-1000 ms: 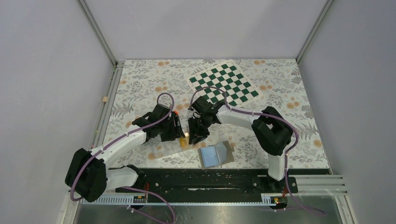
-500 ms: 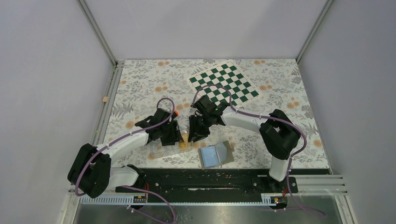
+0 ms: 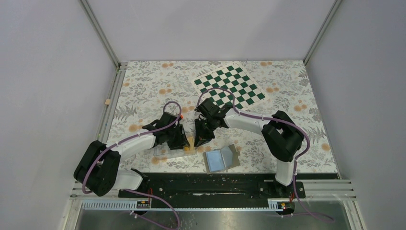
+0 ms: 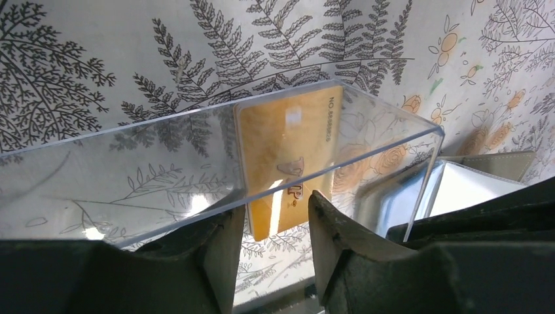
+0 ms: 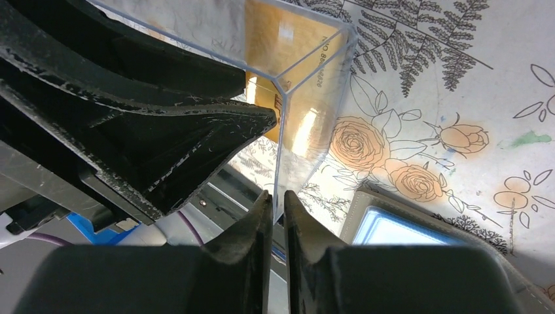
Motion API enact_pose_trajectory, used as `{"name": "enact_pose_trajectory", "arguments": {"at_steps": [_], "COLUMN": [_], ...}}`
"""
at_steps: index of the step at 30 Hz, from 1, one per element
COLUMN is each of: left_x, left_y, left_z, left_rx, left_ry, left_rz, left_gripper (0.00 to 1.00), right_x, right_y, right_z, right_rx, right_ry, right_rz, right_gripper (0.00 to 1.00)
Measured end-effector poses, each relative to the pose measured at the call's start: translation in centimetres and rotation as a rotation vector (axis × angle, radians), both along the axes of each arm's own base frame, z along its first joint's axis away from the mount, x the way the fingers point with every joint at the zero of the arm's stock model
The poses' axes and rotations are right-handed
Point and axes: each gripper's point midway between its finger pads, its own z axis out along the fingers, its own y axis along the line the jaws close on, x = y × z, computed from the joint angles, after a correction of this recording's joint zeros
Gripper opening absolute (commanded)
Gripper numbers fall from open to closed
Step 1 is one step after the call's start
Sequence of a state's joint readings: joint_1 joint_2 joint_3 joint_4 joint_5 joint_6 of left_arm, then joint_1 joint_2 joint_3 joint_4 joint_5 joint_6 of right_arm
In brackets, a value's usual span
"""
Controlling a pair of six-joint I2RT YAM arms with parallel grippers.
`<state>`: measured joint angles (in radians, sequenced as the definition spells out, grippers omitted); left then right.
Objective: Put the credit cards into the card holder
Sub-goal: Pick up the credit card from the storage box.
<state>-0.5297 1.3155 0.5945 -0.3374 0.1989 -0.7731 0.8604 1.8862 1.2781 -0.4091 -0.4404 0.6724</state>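
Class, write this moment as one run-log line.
left gripper open at credit card | right gripper shut on clear tray wall | card holder lies open

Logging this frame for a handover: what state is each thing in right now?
left hand: open, fingers astride the end of the credit card
right hand: shut on a wall of the clear tray
credit card: inside the clear tray
clear tray: pinched at one wall
card holder: lying open, pockets up
chessboard: lying flat, untouched
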Motion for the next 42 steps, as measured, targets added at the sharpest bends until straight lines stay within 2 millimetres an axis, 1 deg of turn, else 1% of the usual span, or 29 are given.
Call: {"name": "enact_pose_trajectory", "arguments": {"at_steps": [4, 12, 15, 17, 27, 36, 42], "left_x": [0.0, -0.3, -0.4, -0.5, -0.6, -0.7, -0.8], "left_y": [0.0, 0.2, 0.4, 0.5, 0.3, 0.3, 0.2], "left_z": [-0.1, -0.4, -0.5, -0.4, -0.4, -0.3, 0.5], "left_rx": [0.000, 0.019, 0.038, 0.056, 0.113, 0.130, 0.121], "left_ry": [0.002, 0.015, 0.014, 0.011, 0.004, -0.008, -0.027], "left_rz": [0.002, 0.001, -0.002, -0.008, -0.040, -0.051, -0.061], "left_gripper": [0.32, 0.14, 0.04, 0.02, 0.01, 0.00, 0.00], "right_x": [-0.1, -0.1, -0.1, -0.2, -0.3, -0.4, -0.5], "right_y": [0.1, 0.1, 0.1, 0.1, 0.0, 0.0, -0.1], "right_z": [0.1, 0.1, 0.1, 0.1, 0.1, 0.1, 0.1], "right_rx": [0.003, 0.005, 0.005, 0.005, 0.004, 0.003, 0.005], "right_ry": [0.005, 0.005, 0.007, 0.009, 0.018, 0.022, 0.030], "right_rz": [0.000, 0.001, 0.001, 0.002, 0.002, 0.001, 0.002], "right_gripper": [0.09, 0.08, 0.08, 0.08, 0.08, 0.08, 0.08]}}
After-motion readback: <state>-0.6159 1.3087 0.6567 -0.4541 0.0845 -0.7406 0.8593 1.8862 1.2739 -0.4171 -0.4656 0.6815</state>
